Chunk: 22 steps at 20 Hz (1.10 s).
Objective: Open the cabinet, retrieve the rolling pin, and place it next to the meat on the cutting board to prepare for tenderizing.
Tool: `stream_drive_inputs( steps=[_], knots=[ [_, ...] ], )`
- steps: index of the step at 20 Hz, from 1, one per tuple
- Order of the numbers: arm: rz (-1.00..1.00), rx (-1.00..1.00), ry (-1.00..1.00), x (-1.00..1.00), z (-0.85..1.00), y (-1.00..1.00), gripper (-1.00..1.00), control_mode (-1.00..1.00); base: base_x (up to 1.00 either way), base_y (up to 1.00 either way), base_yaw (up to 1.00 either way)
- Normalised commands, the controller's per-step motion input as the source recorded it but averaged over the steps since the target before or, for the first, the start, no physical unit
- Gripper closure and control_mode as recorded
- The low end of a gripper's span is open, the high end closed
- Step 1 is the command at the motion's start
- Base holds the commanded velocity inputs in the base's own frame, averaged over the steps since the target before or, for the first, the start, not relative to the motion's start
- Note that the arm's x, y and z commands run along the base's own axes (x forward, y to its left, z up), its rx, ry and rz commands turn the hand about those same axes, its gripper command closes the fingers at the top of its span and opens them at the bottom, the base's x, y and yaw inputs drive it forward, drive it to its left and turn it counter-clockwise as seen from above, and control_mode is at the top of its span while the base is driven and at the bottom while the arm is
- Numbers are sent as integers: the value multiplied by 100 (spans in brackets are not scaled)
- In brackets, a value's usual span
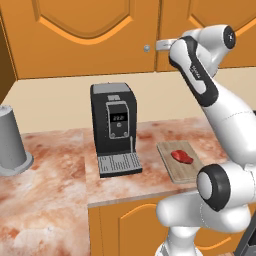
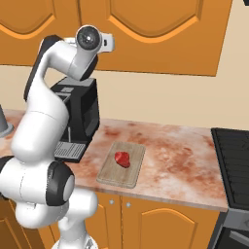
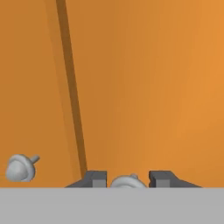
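- Spanning the wall above the counter [image 1: 60,165], the orange upper doors are all shut; the cabinet [image 2: 160,29] is the right-hand door of a pair, and its edge meets its twin [image 1: 85,35] at a thin dark seam [image 3: 72,100].
- The white arm [image 1: 220,115] rises from the base and bends back up toward the lower edge of those doors, at about 1 o'clock from the coffee machine in the left base view.
- The black coffee machine [image 1: 114,125] stands upright on the marbled counter, its tray toward the room.
- A grey canister [image 1: 11,142] sits on the counter at 9 o'clock from the machine, well apart from it.
- A dark stove [image 2: 233,165] lies at the counter's end, at 3 o'clock from the board in the right base view.
- The board [image 1: 179,161] lies flat near the counter's front edge, at 4 o'clock from the machine and just beside it.
- The meat [image 1: 182,156] rests on the board, near its middle.
- The gripper [image 3: 127,178] is pressed up close to the cabinet face, its two dark tips open around the knob [image 3: 127,182], which sits between them.
- The twin's knob [image 3: 19,168] stands free at 9 o'clock from the gripper in the hand view, across the seam.
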Motion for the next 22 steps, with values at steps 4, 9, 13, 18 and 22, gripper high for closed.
stream_drive_inputs(
  steps=[4,9,13,18,22],
  knots=[
    [1,2,-1,-44,0,15,100,-100,0,0,0],
    [0,4,0,-66,0,5,100,-100,0,0,0],
    [0,1,0,-80,0,0,100,-100,0,0,0],
    [0,3,0,-90,-2,0,100,-100,0,0,0],
    [0,6,-1,-89,-7,0,100,-100,0,0,0]
  ],
)
